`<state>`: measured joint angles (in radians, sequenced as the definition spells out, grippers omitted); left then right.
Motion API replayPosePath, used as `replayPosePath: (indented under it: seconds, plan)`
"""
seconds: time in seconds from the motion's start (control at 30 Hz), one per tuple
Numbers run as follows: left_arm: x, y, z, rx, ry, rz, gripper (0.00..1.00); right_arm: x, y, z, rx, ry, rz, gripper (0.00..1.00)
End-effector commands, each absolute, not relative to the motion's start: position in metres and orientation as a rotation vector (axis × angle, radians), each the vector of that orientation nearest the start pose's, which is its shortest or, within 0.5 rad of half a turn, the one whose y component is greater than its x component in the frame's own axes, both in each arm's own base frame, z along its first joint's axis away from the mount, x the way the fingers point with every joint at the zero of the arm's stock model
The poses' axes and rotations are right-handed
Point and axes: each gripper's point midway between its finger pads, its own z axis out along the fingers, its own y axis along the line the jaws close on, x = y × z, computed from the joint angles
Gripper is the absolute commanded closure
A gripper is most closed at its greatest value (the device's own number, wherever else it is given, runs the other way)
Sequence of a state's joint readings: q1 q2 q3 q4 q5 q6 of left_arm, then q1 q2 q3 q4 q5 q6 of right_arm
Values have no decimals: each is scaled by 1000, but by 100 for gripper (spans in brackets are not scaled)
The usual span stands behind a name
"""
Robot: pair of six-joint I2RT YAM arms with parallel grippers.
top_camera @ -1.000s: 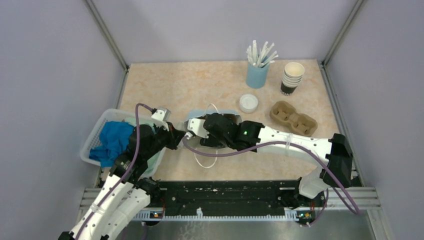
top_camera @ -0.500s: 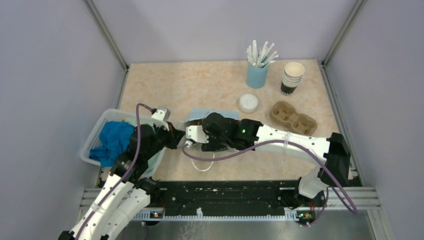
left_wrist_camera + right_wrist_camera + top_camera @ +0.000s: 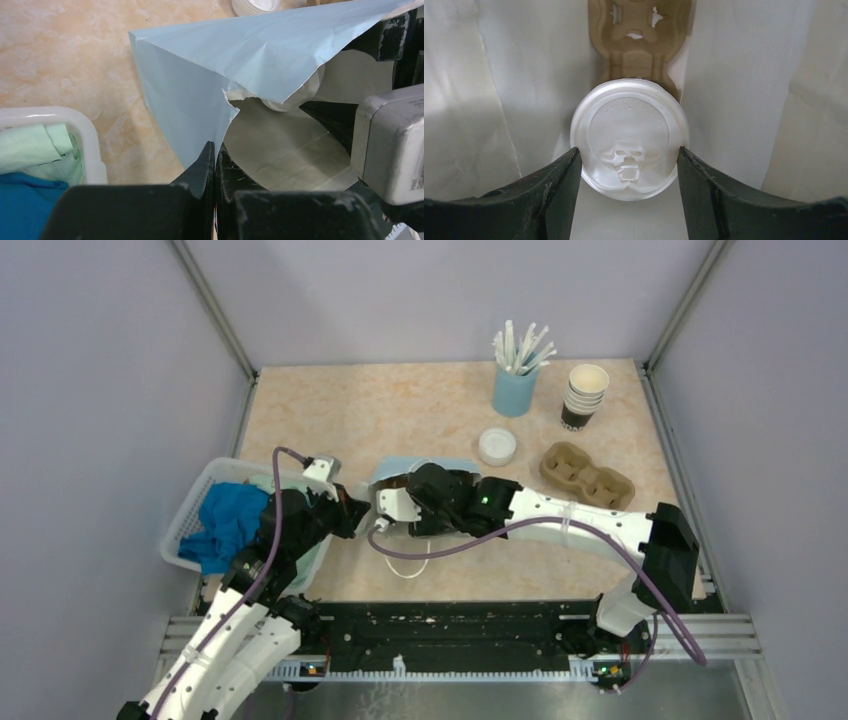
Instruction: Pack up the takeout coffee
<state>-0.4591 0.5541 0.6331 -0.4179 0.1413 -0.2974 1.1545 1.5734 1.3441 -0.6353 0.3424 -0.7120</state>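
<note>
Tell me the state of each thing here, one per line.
paper bag: mouth open, rim torn
takeout coffee: lidded, inside paper bag
left gripper: shut on paper bag's rim
right gripper: partly open at takeout coffee
loose lid: lying flat, unattached
cup stack: upright, lidless

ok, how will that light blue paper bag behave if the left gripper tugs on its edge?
Probably flimsy: the light blue paper bag is thin, creased sheet and likely sags without support. Likely fragile: a ragged tear sits just above the pinch of the left gripper, so a hard pull may lengthen it. Seems light, apt to slide on the smooth table.
</note>
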Motion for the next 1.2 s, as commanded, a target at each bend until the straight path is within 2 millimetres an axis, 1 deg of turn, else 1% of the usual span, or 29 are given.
replayPosePath:
  seconds: [0.0, 0.17, 0.3, 0.43, 0.6, 0.9, 1.17]
  plan:
    - [214, -151, 219, 273, 1904, -663, 100, 254, 323, 215, -1693, 1506, -242, 35]
    - [212, -156, 218, 302, 1909, -687, 100, 268, 318, 220, -1602, 1508, -271, 36]
    - [211, -159, 217, 317, 1911, -699, 100, 277, 312, 218, -1557, 1531, -262, 36]
    - [211, -160, 215, 323, 1917, -701, 100, 282, 311, 214, -1541, 1534, -244, 36]
    - [211, -160, 215, 326, 1920, -699, 100, 286, 316, 211, -1523, 1535, -212, 36]
    - [212, -159, 213, 320, 1930, -688, 100, 294, 326, 196, -1551, 1516, -187, 36]
    - [213, -158, 212, 311, 1938, -677, 100, 293, 330, 185, -1576, 1523, -151, 36]
